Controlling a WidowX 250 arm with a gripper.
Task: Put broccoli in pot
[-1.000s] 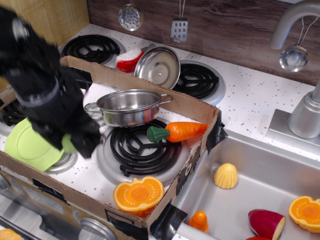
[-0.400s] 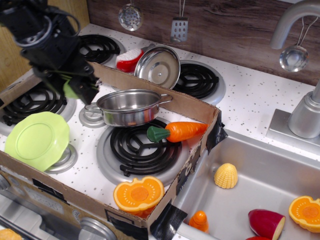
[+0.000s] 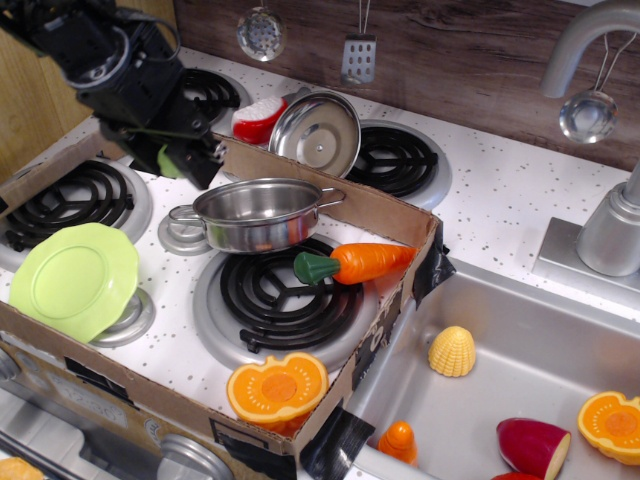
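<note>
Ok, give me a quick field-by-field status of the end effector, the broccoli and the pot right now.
end effector: black end effector, up and left of the pot, above the stove
broccoli: small pale green toy broccoli, mostly hidden between the fingers, apparently gripped
pot: shallow shiny steel pot with two loop handles, upright on the front burner, nothing inside
carrot: orange toy carrot, on the burner right of the pot
plate: lime-green scalloped plate, front left

Polished metal, glossy plastic and matt cardboard on a speckled toy stove.

The pot and lid are seen as mirror-bright steel. The carrot, lime plate and pale broccoli are rendered in smooth plastic. The cardboard box is dull and papery, patched with black tape. The gripper is finished matt black.
</note>
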